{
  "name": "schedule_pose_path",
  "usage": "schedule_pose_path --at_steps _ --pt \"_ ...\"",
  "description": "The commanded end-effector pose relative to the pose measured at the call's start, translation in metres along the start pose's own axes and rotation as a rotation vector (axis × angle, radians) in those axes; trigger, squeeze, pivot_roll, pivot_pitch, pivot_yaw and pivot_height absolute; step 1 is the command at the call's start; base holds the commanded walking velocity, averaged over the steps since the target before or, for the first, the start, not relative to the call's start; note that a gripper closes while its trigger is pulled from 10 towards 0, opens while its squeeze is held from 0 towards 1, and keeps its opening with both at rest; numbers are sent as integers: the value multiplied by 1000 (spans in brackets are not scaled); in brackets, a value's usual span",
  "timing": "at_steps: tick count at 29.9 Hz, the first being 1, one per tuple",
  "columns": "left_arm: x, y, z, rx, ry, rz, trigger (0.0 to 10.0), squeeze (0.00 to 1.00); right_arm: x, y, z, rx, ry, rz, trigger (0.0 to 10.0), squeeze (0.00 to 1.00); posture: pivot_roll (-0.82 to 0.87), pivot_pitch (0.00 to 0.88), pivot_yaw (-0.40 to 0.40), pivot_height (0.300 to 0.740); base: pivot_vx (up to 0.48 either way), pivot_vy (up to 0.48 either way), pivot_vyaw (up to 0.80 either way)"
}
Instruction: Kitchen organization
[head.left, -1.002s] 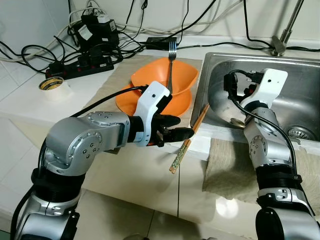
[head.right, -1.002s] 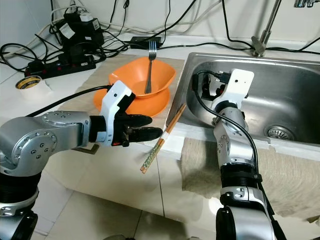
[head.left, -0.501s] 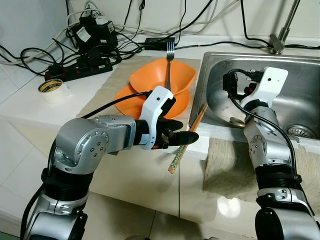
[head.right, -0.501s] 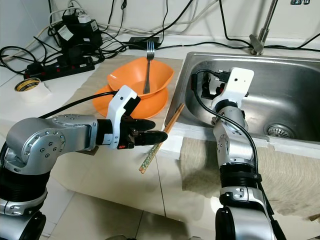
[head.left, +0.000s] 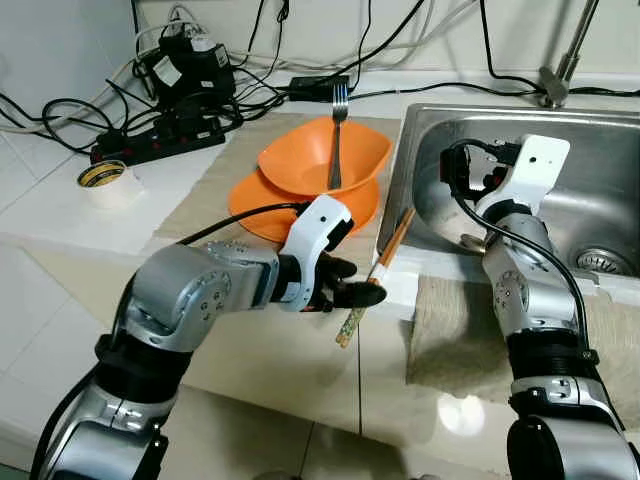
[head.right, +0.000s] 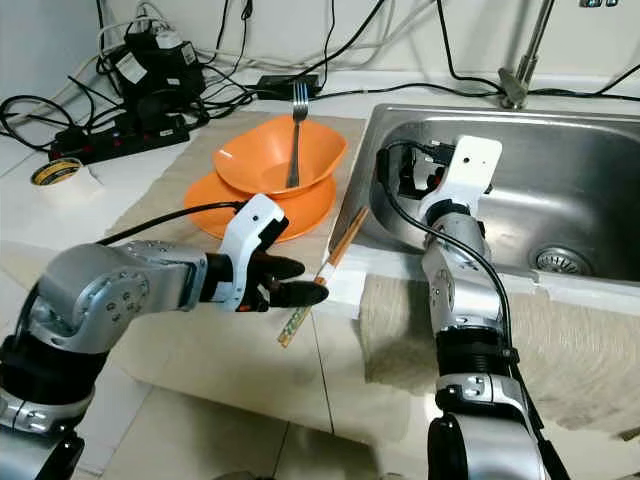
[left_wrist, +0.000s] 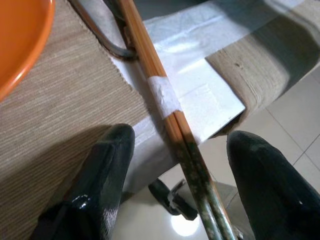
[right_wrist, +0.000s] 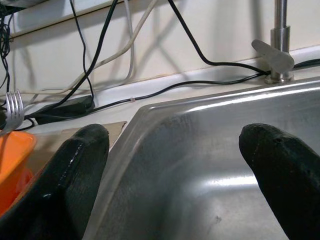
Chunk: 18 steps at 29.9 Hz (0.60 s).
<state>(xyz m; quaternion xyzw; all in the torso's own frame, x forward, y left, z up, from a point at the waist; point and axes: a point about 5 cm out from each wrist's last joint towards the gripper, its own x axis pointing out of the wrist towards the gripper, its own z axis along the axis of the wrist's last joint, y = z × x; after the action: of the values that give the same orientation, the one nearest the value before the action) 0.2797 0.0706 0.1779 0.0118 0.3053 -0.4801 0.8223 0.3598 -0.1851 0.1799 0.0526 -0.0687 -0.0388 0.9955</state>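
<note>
left pincer (head.left: 365, 293), fingers spread, straddles taped chopsticks (head.left: 377, 272) overhanging the counter (head.left: 60, 215) edge; a careless squeeze could tip them floorward.

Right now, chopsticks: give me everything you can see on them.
The chopsticks are a pair of slim orange-brown wooden-looking sticks bound together by a white tape band, with mottled green patterned ends. They lie tilted across the counter edge between the woven mat and the sink, patterned ends jutting out over the floor. The left gripper is open, a finger on either side of them, not clamped.
</note>
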Motion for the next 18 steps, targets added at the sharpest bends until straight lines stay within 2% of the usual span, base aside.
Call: schedule_pose_path --at_steps 1,7,12,16,17,18 --pt "1 7 -7 -9 32 33 10000 0 0 8 5 -12 -22 22 10000 0 23 0 143 740 0 0 0" --pt "3 5 0 -10 6 25 10000 0 0 7 5 -19 -22 23 10000 0 15 0 145 740 0 0 0" --pt "0 3 14 1 -44 16 10000 0 0 7 5 -22 -20 21 10000 0 13 0 146 740 0 0 0" --pt "3 5 13 28 -39 39 10000 0 -1 7 5 -22 -19 21 10000 0 12 0 151 740 0 0 0" --pt "3 5 11 37 -38 47 10000 188 -1 7 5 -21 -19 21 10000 0 11 0 152 740 0 0 0" --pt "4 6 10 43 -37 52 10000 1000 -1 7 5 -21 -19 21 10000 0 10 0 153 740 0 0 0"
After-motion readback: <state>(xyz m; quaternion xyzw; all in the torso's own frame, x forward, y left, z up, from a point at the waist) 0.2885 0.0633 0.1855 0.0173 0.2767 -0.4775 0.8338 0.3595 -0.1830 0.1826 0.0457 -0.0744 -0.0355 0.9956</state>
